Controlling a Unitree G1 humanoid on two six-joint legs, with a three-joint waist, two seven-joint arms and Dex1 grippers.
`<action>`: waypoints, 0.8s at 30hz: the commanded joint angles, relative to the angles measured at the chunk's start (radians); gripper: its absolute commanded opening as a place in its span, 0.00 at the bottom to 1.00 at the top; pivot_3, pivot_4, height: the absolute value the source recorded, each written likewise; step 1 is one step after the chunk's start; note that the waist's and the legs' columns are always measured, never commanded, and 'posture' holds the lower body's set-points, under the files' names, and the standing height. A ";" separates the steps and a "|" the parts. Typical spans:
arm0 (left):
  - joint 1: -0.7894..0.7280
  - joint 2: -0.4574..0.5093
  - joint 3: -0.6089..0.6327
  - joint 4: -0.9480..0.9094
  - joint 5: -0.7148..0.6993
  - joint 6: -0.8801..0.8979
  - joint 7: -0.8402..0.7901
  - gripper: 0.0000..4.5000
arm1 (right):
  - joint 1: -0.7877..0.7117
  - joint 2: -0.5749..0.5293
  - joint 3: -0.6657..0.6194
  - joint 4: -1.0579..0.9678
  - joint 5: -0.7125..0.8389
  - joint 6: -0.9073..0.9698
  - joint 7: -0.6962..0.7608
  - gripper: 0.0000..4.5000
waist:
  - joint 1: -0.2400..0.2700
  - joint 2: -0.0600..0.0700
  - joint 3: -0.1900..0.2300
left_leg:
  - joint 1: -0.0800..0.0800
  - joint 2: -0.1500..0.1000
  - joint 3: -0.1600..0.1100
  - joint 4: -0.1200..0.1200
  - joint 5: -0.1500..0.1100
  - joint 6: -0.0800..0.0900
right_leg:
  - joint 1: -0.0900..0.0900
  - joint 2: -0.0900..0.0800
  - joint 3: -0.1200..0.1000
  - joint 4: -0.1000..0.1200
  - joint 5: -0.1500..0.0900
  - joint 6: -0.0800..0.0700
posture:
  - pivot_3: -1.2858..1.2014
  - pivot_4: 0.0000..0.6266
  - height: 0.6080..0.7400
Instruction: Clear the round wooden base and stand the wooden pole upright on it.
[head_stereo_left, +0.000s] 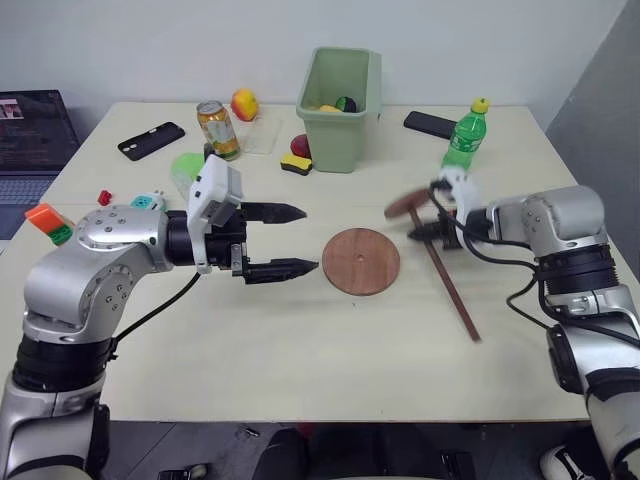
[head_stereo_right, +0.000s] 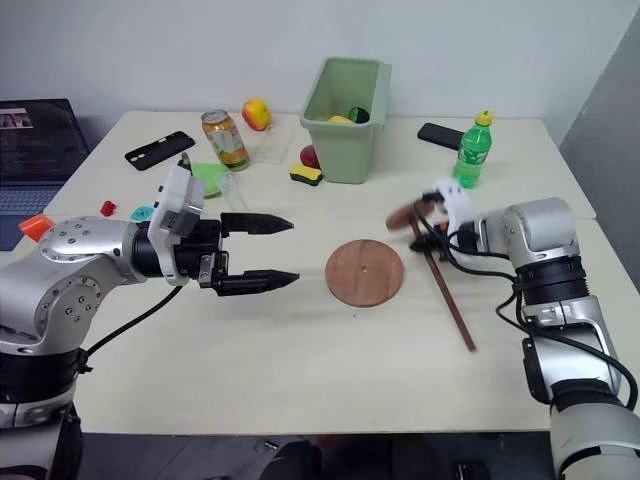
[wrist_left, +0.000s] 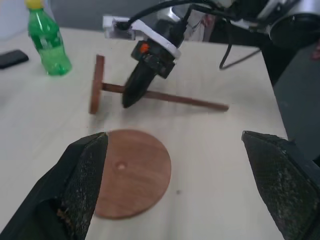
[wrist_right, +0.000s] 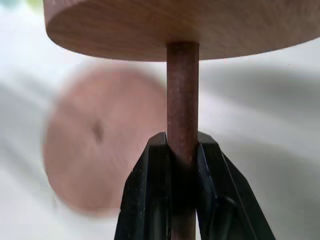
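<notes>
Two grippers show: your right gripper (head_stereo_left: 432, 222), right of centre, pinches the pole (head_stereo_left: 445, 275) near its disc end. The base (head_stereo_left: 361, 261) lies bare at centre. Your left gripper (head_stereo_left: 296, 240) hangs spread, left of it. Next, tip the pole upright over the hole.

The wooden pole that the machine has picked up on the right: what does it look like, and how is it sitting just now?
The wooden pole is a long, slim, dark-brown rod with a thick round wooden disc fixed at one end, rather like a mallet. The right pincer is shut on the rod just below that disc. The disc end is raised off the table and the pole slants down toward the robot. It lies to the right of the round wooden base, apart from it, not yet upright.
</notes>
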 joint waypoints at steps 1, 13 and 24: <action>0.134 0.010 0.099 -0.076 -0.004 -0.024 0.046 1.00 | -0.007 0.128 -0.221 -0.278 0.072 -0.076 -0.171 0.05 | -0.005 0.000 0.000 | 0.000 0.000 0.000 -0.001 0.000 0.000 | 0.000 0.000 0.000 0.000 0.000 0.000 | 0.52 0.24 1.00; 0.432 -0.109 0.174 -0.265 -0.072 -0.040 0.208 1.00 | 0.205 0.429 -0.093 -0.477 -0.076 -0.589 -0.345 0.05 | 0.006 0.003 0.000 | 0.002 0.000 -0.002 0.000 0.001 -0.001 | 0.000 -0.003 0.000 0.002 0.000 0.001 | 0.52 0.24 1.00; 0.421 -0.112 0.160 -0.260 -0.081 -0.055 0.237 1.00 | 0.269 0.524 -0.062 -0.396 -0.098 -0.687 -0.420 0.05 | 0.000 0.003 0.000 | 0.002 0.000 -0.001 -0.001 0.001 -0.001 | -0.001 -0.001 0.001 0.003 0.000 0.000 | 0.52 0.24 1.00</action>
